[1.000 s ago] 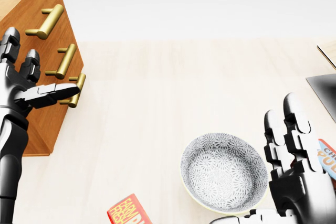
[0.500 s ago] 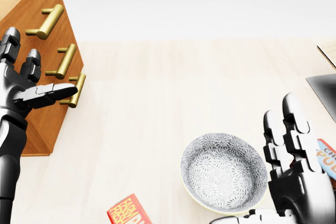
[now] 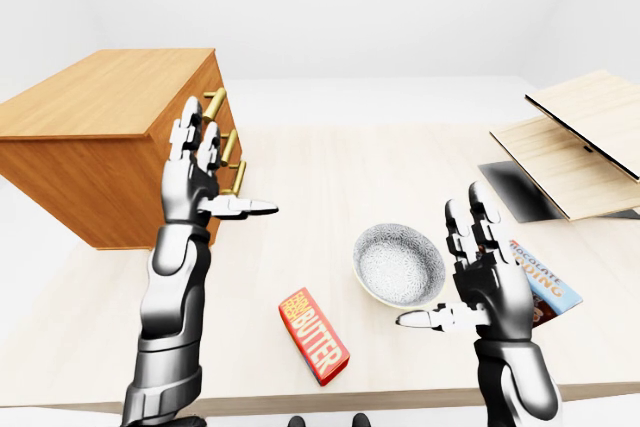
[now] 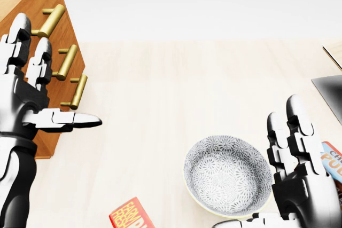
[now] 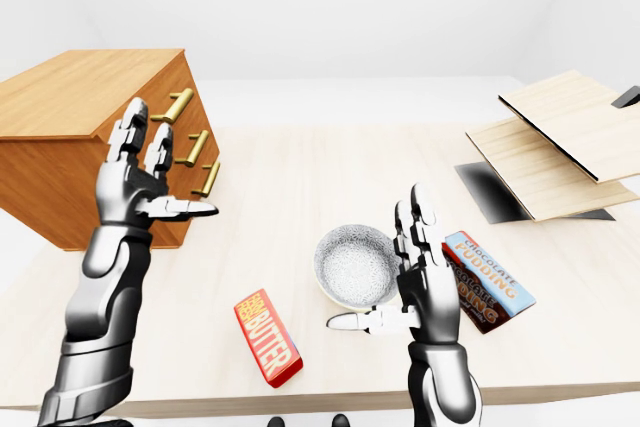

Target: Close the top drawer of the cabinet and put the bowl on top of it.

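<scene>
Looking across the table [image 3: 330, 177], you find the bowl [image 3: 400, 265] upright just beside your right hand [image 3: 487, 289], on its thumb side, toward the right of the left-eye view. That hand is spread, fingers pointing up and the thumb reaching left under the bowl's lower rim, closed round nothing. Whether the thumb touches the rim cannot be told. Your left hand [image 3: 192, 192] is also spread and empty, fingers up and thumb out to the right, hanging just beside the handled face of the cabinet [image 3: 100, 137], well apart from the bowl. So the right hand is the nearer one for the bowl and the left for the drawers. The bowl is round, so any side of the rim will likely serve, and the cabinet's flat top lies far up and left of it. All 3 drawer fronts look flush, the top handle [image 3: 214, 103] included, so the closing step seems done.
</scene>
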Robot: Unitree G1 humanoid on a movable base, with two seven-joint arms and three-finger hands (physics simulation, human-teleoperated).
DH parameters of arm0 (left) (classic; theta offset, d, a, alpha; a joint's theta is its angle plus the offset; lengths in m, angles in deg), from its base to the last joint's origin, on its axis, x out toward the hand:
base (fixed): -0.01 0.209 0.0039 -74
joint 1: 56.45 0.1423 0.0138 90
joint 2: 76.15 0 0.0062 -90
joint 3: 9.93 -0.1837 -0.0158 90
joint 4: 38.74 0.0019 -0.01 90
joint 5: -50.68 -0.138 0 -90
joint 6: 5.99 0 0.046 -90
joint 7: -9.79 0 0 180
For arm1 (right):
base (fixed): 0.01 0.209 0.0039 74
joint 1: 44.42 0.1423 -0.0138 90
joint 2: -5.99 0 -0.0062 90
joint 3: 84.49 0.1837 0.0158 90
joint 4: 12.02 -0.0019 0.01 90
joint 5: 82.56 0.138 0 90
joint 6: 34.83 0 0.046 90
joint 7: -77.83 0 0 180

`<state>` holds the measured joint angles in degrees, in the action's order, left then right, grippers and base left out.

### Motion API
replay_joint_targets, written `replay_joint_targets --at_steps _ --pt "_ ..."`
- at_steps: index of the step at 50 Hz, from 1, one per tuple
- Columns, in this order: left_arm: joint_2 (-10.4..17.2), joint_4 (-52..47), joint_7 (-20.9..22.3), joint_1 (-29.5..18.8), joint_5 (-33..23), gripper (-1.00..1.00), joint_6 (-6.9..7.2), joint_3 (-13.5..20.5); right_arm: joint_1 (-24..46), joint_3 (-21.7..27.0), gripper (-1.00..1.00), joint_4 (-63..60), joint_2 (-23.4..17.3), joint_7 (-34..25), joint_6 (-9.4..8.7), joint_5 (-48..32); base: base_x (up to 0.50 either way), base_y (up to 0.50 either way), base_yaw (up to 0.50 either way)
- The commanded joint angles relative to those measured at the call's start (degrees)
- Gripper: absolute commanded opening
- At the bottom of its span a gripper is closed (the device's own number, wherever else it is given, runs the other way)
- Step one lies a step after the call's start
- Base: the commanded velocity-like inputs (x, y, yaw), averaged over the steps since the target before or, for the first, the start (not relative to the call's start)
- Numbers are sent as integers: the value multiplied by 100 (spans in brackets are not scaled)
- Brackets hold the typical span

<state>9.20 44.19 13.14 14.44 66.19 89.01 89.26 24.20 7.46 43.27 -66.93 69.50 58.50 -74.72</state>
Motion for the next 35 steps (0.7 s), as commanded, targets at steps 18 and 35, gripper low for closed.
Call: replay_joint_targets --at_steps 18,35 --pt "-784 -1812 469 850 -1842 100 0 -817 -33 284 100 -246 45 -123 -172 211 0 0 0" --pt "-1107 -2281 407 1184 -2798 100 0 -1491 -18 760 100 -560 216 -385 -437 493 0 0 0"
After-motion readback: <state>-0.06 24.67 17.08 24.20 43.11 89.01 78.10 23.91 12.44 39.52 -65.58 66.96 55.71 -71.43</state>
